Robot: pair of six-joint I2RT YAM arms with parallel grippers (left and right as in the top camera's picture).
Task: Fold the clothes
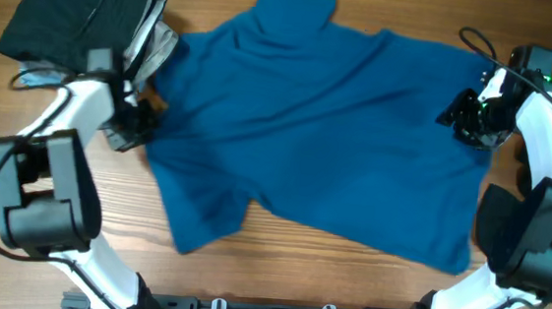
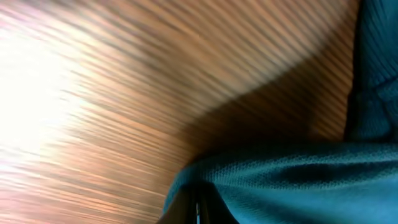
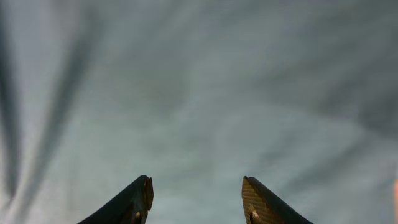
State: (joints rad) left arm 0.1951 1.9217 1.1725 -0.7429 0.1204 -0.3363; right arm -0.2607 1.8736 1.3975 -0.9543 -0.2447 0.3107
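The rumpled blue short-sleeved shirt [image 1: 327,139] lay spread across the middle of the brown wooden table [image 1: 297,270]. The right gripper [image 3: 196,186] was over its right edge, jaws apart. The left gripper [image 1: 138,122] met the shirt's left edge; its jaws were together

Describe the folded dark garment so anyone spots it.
Start at the large blue short-sleeved shirt spread across the wooden table. Beyond its left sleeve, at the far-left corner, lies a folded black fabric bundle. It is dark and compact, with grey cloth beside it.
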